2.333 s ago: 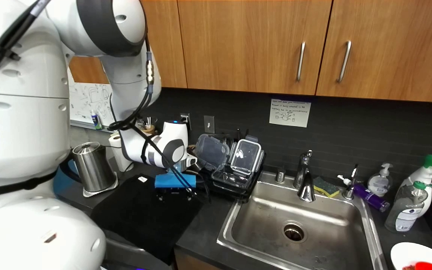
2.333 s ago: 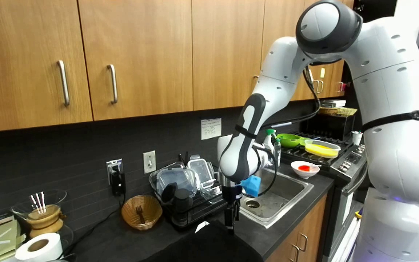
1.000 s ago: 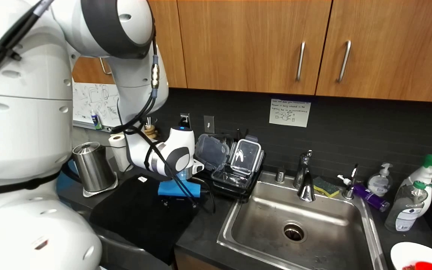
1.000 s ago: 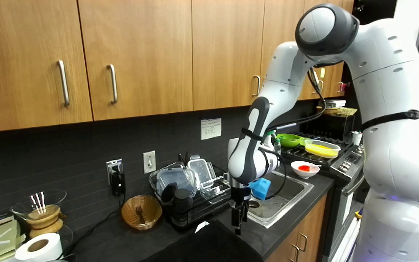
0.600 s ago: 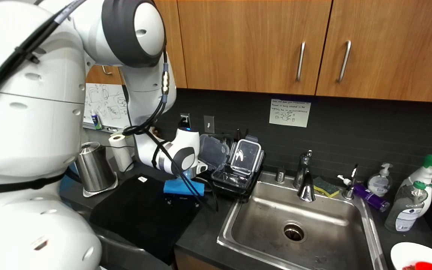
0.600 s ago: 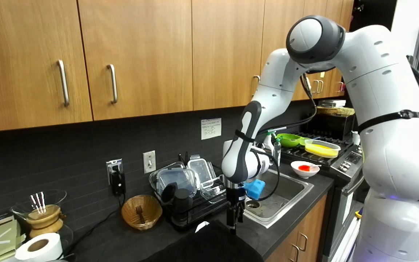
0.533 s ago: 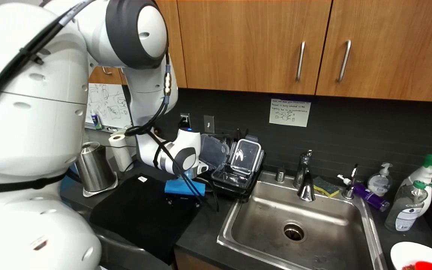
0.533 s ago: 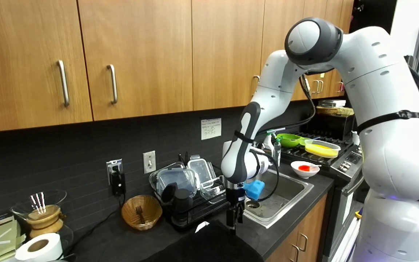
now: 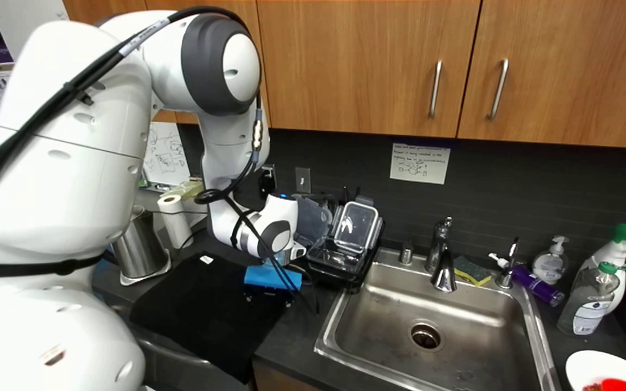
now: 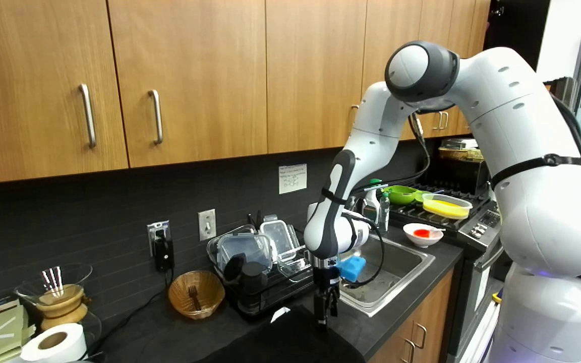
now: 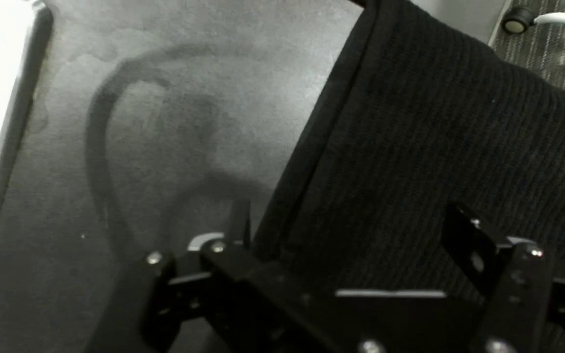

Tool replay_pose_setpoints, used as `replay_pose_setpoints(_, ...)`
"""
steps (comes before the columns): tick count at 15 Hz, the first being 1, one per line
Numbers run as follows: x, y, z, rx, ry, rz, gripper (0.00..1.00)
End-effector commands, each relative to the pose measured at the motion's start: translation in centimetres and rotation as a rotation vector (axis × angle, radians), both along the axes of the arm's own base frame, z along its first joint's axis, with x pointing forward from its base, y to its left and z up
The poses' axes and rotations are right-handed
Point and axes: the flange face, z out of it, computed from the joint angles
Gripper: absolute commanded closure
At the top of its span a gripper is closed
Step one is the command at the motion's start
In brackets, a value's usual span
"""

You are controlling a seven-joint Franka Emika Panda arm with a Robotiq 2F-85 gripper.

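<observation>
While wide-jawed — gripper (image 11: 347,220) over black cloth (image 11: 420,147)

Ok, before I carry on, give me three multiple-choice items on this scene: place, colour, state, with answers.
1. In both exterior views, where does the dish rack stand in the picture relative to the sink?
A) right of it
B) inside it
C) left of it

2. What colour is the cloth nearest the gripper?
A) black
B) yellow
C) white

3. How do the gripper's jaws stand?
A) shut on the cloth
B) open
C) shut on nothing

1 C: both exterior views show the dish rack left of the sink.
2 A: it shows black in all three views.
3 B: in the wrist view the fingers stand well apart, nothing gripped.
</observation>
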Motion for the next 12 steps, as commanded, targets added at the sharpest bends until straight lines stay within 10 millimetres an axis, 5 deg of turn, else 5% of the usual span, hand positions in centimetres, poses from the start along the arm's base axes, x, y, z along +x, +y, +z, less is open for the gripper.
replay_pose_setpoints(1,0.18,0.22,-0.94,0.019,0.038,0.01,0.0)
replay_pose_setpoints(12,-0.08,-0.29,-1.6,0.002,0.058,-0.011,0.0)
